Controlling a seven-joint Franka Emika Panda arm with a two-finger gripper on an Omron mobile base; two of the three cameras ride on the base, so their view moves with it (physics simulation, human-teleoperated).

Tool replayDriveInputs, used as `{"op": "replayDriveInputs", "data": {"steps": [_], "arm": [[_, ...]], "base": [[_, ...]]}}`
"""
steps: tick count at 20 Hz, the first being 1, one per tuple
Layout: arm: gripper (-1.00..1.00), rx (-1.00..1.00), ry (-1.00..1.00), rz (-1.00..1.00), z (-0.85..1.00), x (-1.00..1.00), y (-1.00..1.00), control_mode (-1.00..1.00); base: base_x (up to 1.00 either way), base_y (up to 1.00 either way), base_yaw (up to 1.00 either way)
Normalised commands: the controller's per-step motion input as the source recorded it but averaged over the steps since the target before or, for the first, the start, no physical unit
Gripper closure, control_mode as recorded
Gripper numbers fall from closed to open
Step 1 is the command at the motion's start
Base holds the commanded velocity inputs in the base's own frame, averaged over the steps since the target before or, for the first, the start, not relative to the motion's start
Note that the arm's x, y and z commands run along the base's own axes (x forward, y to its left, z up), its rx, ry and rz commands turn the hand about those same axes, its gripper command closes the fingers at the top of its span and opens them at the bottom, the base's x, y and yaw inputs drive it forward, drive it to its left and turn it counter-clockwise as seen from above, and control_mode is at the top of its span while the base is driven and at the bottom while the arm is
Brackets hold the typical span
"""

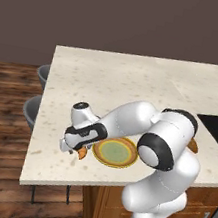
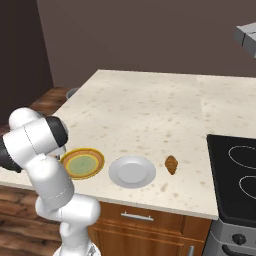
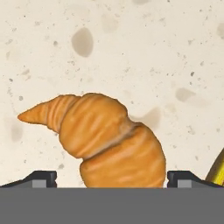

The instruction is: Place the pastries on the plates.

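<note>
A golden-brown croissant (image 3: 105, 140) lies on the speckled counter, between the dark fingertips (image 3: 39, 178) of my gripper (image 3: 112, 179), which stands open around it. From the left base view my gripper (image 1: 73, 149) hangs low over the counter, and an orange tip of this croissant (image 1: 81, 152) peeks out just left of the yellow-rimmed, green-centred plate (image 1: 116, 151). That plate (image 2: 82, 163) sits beside the plain grey-white plate (image 2: 132, 171). A second croissant (image 2: 171, 164) lies on the counter to the right of the grey plate.
A black cooktop (image 2: 235, 175) takes up the counter's right end. Grey stools (image 1: 32, 110) stand on the wooden floor beyond the counter's left edge. The counter's front edge (image 1: 58, 178) runs close to the plates.
</note>
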Motion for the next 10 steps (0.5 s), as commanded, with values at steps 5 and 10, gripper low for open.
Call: {"op": "replayDriveInputs", "data": {"steps": [5,10], "arm": [[-1.00,0.00,0.00,0.01,-0.02,0.04,0.00,-1.00],[1.00,0.00,0.00,0.01,0.00,0.01,0.01,-1.00]], "base": [[0.00,0.00,0.00],[0.00,0.00,0.00]]}}
